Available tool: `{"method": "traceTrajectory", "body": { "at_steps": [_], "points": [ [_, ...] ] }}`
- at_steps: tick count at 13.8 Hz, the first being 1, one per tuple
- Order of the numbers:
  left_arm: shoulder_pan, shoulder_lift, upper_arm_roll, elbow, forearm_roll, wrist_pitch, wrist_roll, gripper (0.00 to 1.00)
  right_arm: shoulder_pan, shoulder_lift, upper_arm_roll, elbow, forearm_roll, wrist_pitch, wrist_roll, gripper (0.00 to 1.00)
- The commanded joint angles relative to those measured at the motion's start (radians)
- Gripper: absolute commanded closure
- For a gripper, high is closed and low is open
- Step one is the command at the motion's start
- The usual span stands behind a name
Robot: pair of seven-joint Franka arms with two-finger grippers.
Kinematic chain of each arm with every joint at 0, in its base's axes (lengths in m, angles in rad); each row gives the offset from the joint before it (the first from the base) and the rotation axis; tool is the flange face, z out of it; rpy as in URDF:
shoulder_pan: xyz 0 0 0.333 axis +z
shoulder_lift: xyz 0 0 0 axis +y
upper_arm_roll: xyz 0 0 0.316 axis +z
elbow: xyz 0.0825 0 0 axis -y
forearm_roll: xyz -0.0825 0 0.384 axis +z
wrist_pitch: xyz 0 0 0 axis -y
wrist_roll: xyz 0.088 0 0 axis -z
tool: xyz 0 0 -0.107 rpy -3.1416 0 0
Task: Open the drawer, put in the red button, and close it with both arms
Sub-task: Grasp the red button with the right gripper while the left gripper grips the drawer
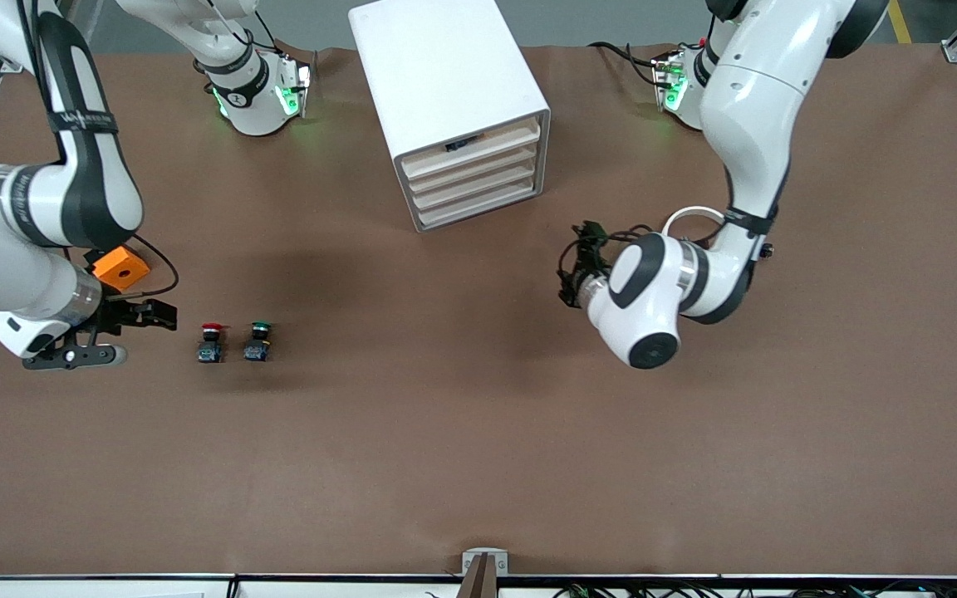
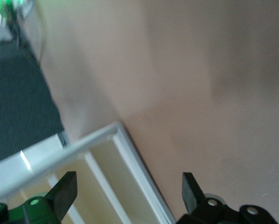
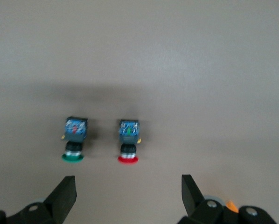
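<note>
The red button (image 1: 211, 341) stands on the brown table beside the green button (image 1: 259, 340), toward the right arm's end. My right gripper (image 1: 161, 316) is open and empty, high over the table near the red button, not touching it. In the right wrist view the red button (image 3: 128, 140) lies just ahead of the open right gripper (image 3: 129, 192). The white drawer cabinet (image 1: 445, 91) stands at the table's middle back, its four drawers (image 1: 477, 176) shut. My left gripper (image 1: 576, 266) is open and empty beside the cabinet, and its wrist view shows the gripper (image 2: 129, 192) facing the cabinet's corner (image 2: 116, 135).
The green button (image 3: 74, 139) sits next to the red one. An orange cube (image 1: 121, 267) lies right by the right arm's wrist. The brown table (image 1: 478, 465) stretches bare toward the front camera.
</note>
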Motion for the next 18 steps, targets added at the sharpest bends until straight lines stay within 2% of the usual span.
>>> {"method": "traceTrajectory", "body": {
  "at_steps": [1,3,6,7,10,11,18],
  "points": [
    [-0.006,0.038,0.007,0.026,-0.167,-0.055,-0.135,0.16,-0.012,0.035,0.012,-0.073,-0.016,0.129,-0.01,0.0],
    [-0.015,0.054,0.006,0.026,-0.214,-0.084,-0.211,0.2,-0.012,0.088,0.012,-0.073,-0.015,0.191,-0.007,0.0],
    [-0.043,0.086,0.006,0.026,-0.294,-0.123,-0.335,0.34,-0.012,0.153,0.012,-0.069,-0.015,0.258,-0.007,0.0],
    [-0.051,0.092,0.004,0.026,-0.309,-0.126,-0.372,0.36,-0.013,0.17,0.012,-0.067,-0.013,0.272,-0.005,0.0],
    [-0.088,0.097,0.003,0.024,-0.323,-0.16,-0.404,0.37,-0.006,0.195,0.012,-0.066,-0.013,0.286,0.038,0.0],
    [-0.103,0.097,0.003,0.024,-0.334,-0.16,-0.423,0.43,-0.006,0.202,0.012,-0.066,-0.015,0.289,0.038,0.0],
    [-0.154,0.11,0.003,0.023,-0.378,-0.172,-0.449,0.44,-0.004,0.277,0.011,-0.044,-0.021,0.317,0.031,0.0]
  ]
}}
